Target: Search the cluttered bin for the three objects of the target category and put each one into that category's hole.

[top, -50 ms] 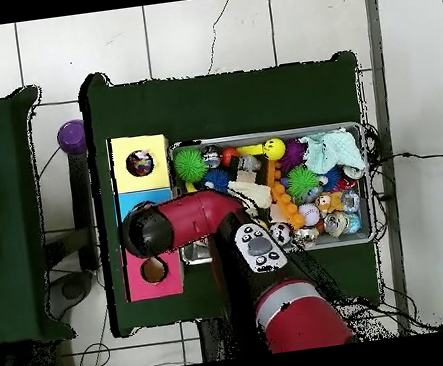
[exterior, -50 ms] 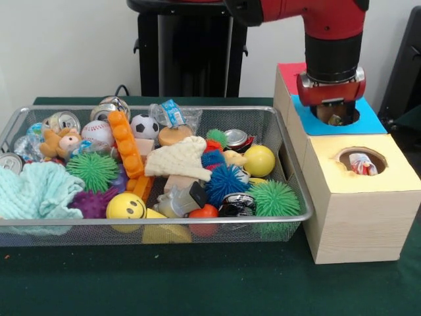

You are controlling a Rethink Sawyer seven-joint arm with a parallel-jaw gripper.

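My gripper [exterior, -50 ms: 332, 116] hangs straight down into the round hole of the blue-topped box [exterior, -50 ms: 371, 122], right of the wire bin [exterior, -50 ms: 164, 109]. Its tips are hidden by the hole's rim, and a small shiny thing shows between them. In the overhead view the arm's wrist [top, -50 ms: 147, 231] covers the blue box [top, -50 ms: 126, 206]. Several crushed drink cans lie in the bin: one at the back left [exterior, -50 ms: 64, 120], one at the left edge [exterior, -50 ms: 10, 161], one mid-right [exterior, -50 ms: 235, 138] and a dark one at the front [exterior, -50 ms: 237, 205].
A yellow-topped wooden box [exterior, -50 ms: 388, 176] holds a white and red item in its hole [exterior, -50 ms: 360, 164]. A red-topped box [exterior, -50 ms: 289, 71] stands behind the blue one. The bin also holds spiky balls, a baseball [exterior, -50 ms: 97, 131], a mint cloth [exterior, -50 ms: 33, 191] and an orange brick strip [exterior, -50 ms: 126, 145].
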